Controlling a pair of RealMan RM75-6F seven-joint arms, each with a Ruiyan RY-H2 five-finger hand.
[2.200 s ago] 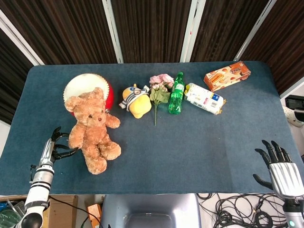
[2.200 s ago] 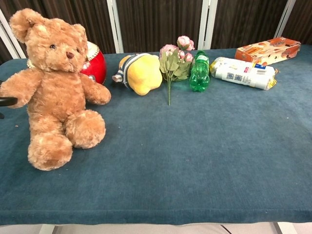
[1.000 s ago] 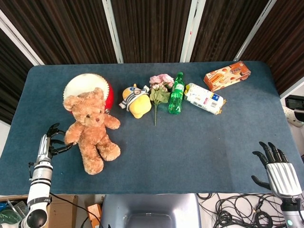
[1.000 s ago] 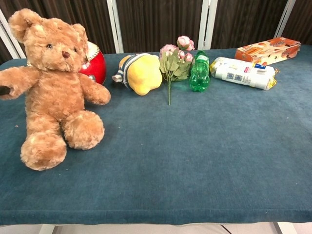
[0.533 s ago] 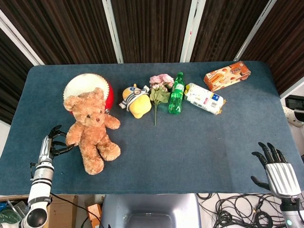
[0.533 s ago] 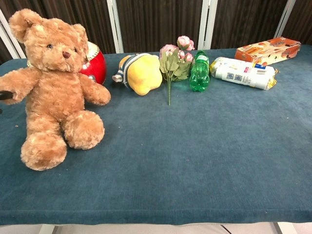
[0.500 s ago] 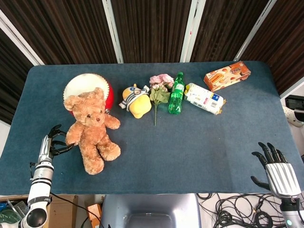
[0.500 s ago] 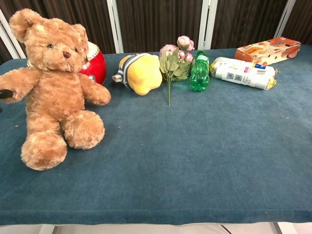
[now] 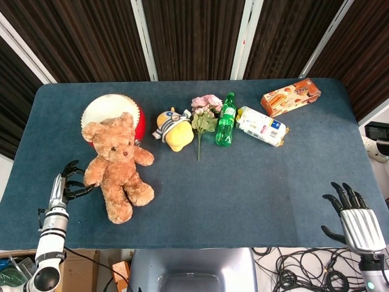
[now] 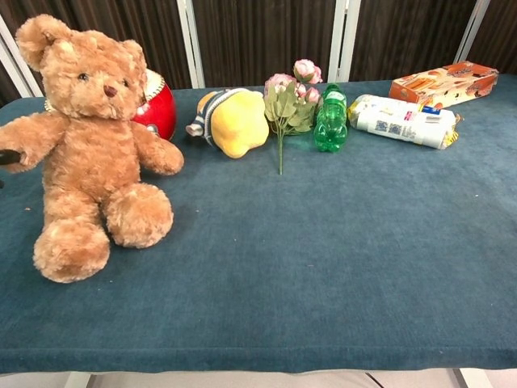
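Observation:
A brown teddy bear (image 9: 118, 167) sits at the table's left, also large in the chest view (image 10: 89, 145). My left hand (image 9: 68, 182) is at the table's left front edge and holds the bear's outstretched paw. One dark fingertip (image 10: 6, 156) shows at that paw in the chest view. My right hand (image 9: 354, 218) hangs off the front right corner with its fingers spread and nothing in it.
Behind the bear stands a red drum (image 9: 103, 109). Along the back lie a yellow plush toy (image 9: 175, 131), pink artificial flowers (image 9: 203, 115), a green bottle (image 9: 226, 121), a white packet (image 9: 261, 126) and an orange box (image 9: 290, 96). The blue table (image 9: 243, 182) is bare in front.
Over two seconds the bear shifted left and turned, its paw drawn out by my left hand. The right hand sank slightly. Nothing has moved in the last half second.

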